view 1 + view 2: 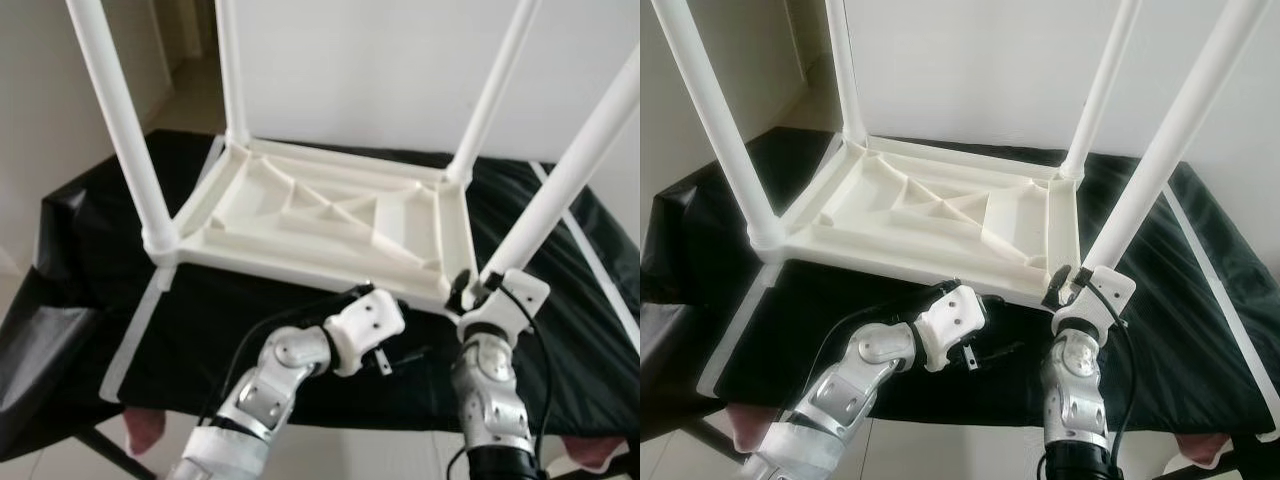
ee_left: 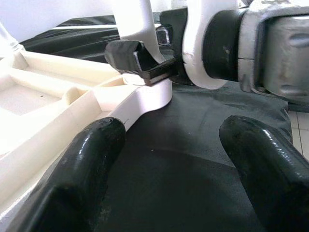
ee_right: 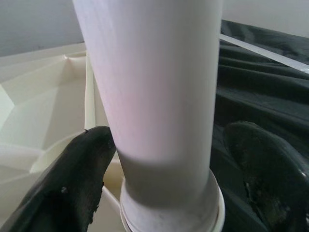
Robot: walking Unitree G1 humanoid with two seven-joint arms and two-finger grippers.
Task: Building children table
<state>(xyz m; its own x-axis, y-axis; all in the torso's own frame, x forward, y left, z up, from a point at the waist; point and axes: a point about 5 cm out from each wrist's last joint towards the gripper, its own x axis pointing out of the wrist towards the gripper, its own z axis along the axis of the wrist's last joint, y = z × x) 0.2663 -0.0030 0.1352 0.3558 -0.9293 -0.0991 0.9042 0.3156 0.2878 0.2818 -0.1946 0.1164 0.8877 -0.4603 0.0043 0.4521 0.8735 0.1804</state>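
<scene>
While the upturned table [image 1: 330,215] rests on black cloth [image 1: 250,320], right gripper [image 3: 164,183] fingers straddle its near leg [image 3: 154,82], apart, left gripper [image 2: 169,164] spread beside.

One upturned white tabletop [image 1: 330,215] carries four white legs [image 1: 120,130], lying on one black cloth [image 1: 300,330].

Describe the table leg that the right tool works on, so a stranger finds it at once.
On the black cloth lies an upside-down white tabletop with four legs pointing up. The wanted leg stands at its near right corner. It alone has the right tool around its base.
</scene>
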